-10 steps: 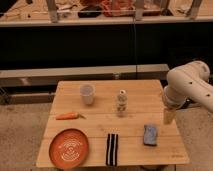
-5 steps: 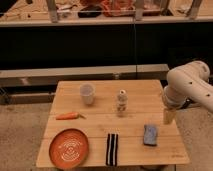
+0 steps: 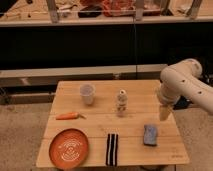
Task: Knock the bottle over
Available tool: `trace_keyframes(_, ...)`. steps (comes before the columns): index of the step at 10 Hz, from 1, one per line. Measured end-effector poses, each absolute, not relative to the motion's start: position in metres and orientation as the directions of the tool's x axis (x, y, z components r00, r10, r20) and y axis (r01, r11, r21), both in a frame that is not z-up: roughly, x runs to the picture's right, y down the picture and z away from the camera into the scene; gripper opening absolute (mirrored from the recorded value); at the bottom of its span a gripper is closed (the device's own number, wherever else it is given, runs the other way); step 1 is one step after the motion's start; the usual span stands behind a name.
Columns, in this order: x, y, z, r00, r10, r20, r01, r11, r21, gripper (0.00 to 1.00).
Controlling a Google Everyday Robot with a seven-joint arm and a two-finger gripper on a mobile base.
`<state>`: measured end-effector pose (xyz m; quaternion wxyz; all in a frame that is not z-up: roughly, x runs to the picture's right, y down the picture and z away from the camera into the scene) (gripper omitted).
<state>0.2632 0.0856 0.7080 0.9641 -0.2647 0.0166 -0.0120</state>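
So nothing's getting knocked yet: the bottle (image 3: 121, 103) is standing upright mid worktop (image 3: 100, 125) while the pincer (image 3: 165, 112) is hanging near the edge, well apart, width I can't tell.

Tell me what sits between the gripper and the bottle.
Nothing visible. The gripper hangs over the right edge of the table, with only bare wood between it and the upright bottle. The blue sponge lies nearer the front, off that line; the white cup stands beyond the bottle.
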Motion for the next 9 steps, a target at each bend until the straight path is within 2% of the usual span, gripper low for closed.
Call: trace_keyframes(9,0.233,0.064,0.739,0.988,-0.151,0.021,0.143,0.870,-0.471,0.80)
